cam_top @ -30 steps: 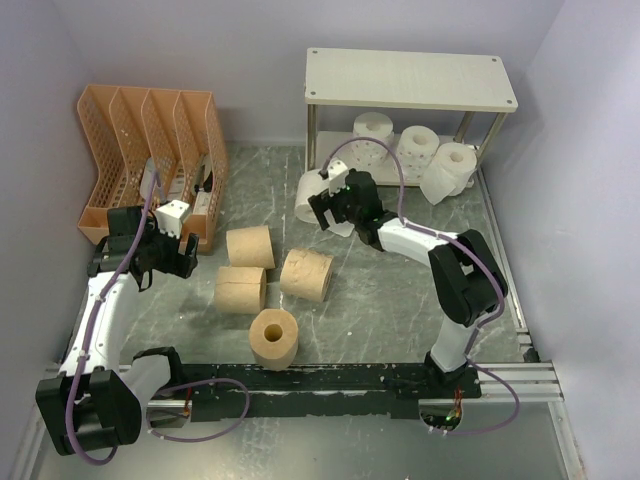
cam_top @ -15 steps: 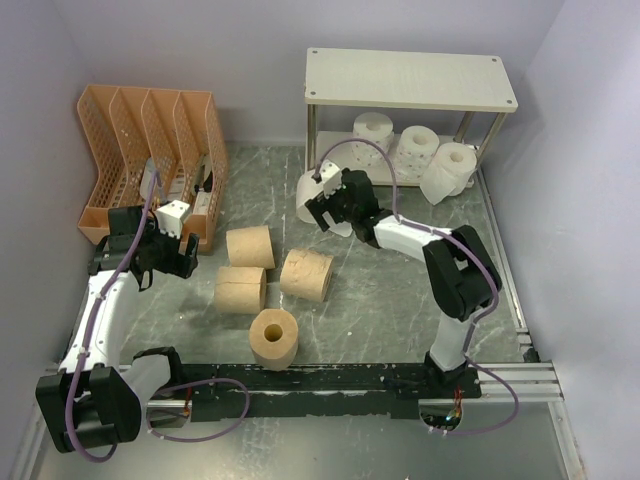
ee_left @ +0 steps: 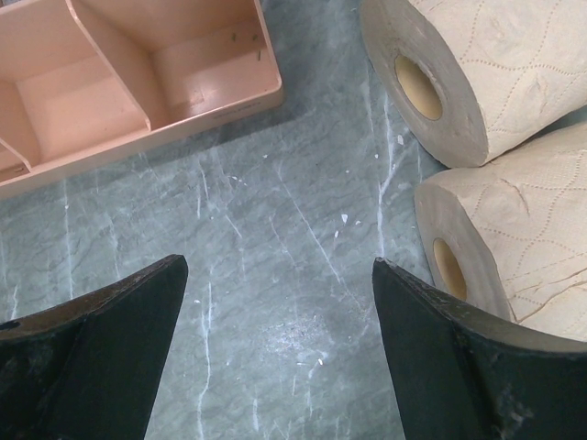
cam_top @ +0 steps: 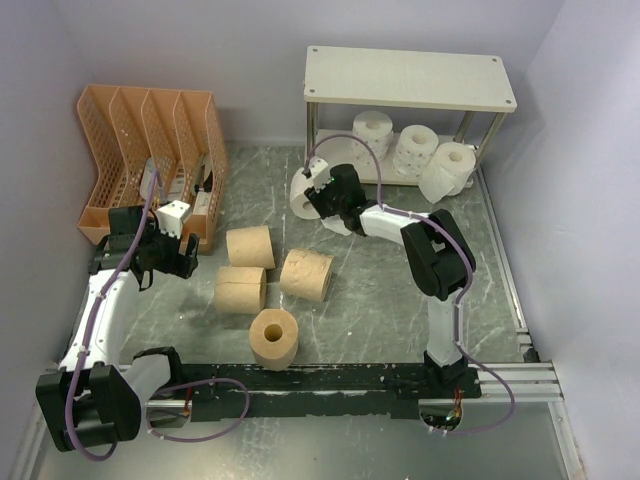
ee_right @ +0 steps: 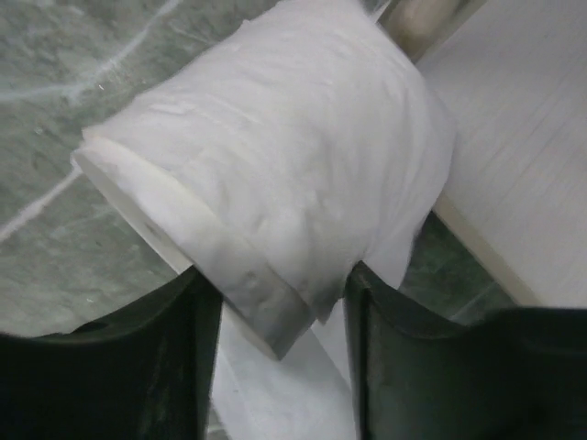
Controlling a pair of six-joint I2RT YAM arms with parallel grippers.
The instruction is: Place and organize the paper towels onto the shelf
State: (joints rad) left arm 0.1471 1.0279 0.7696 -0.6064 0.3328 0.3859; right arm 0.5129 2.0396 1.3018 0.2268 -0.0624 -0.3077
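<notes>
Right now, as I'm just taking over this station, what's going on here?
The right pincer is shut on a white roll at the front left leg of the shelf. Three more white rolls sit in its lower tier. Four tan rolls lie on the table, untouched. The left pincer hovers open beside them, near the orange organizer.
</notes>
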